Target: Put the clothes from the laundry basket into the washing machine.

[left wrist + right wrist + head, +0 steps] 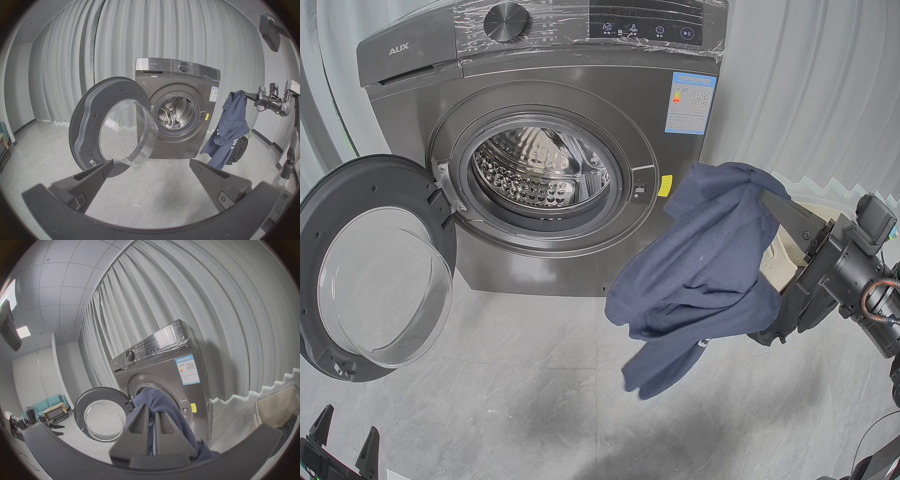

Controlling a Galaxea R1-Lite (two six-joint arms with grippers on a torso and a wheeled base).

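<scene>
A navy blue garment [700,269] hangs in the air to the right of the washing machine [550,87], its top about level with the open drum [540,167], which looks empty. My right gripper [764,195] is shut on the garment's top edge; in the right wrist view the cloth [168,407] bunches between the closed fingers [140,427]. The beige laundry basket [786,253] stands behind the garment, with a black garment [794,315] draped over its side. My left gripper [344,437] is low at the near left, open and holding nothing, and its fingers [93,178] stand wide apart.
The machine's round door [375,262] is swung fully open to the left, its glass bowl facing out. Grey curtains [819,94] hang behind the machine and the basket. Bare grey floor [537,400] lies in front of the machine.
</scene>
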